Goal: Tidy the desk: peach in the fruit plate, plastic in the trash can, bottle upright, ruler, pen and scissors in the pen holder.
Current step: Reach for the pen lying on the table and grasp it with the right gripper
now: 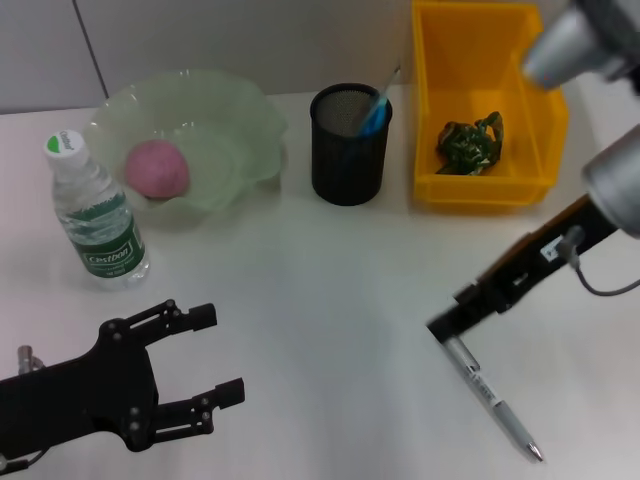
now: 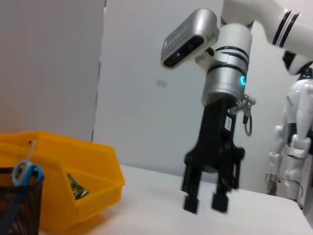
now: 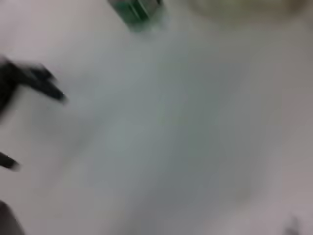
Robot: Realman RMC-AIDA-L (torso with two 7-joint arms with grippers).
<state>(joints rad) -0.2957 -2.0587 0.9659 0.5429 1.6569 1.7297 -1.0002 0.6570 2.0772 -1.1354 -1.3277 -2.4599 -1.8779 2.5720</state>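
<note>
Beside the right claw, jaws narrowly parted, a pen is seen on the white table. Left claw wide; bottle label unreadable.

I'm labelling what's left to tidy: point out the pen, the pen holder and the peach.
pen (image 1: 497, 402), head view, mid barrel.
pen holder (image 1: 345, 165), head view, front mesh wall.
peach (image 1: 157, 168), head view, centre of its pink skin.

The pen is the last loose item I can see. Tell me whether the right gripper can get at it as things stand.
Probably yes. The right gripper hangs at the upper end of the pen, fingers apart, and the pen lies alone on the bare desk with nothing against it. The left gripper is well off to the other side.
</note>
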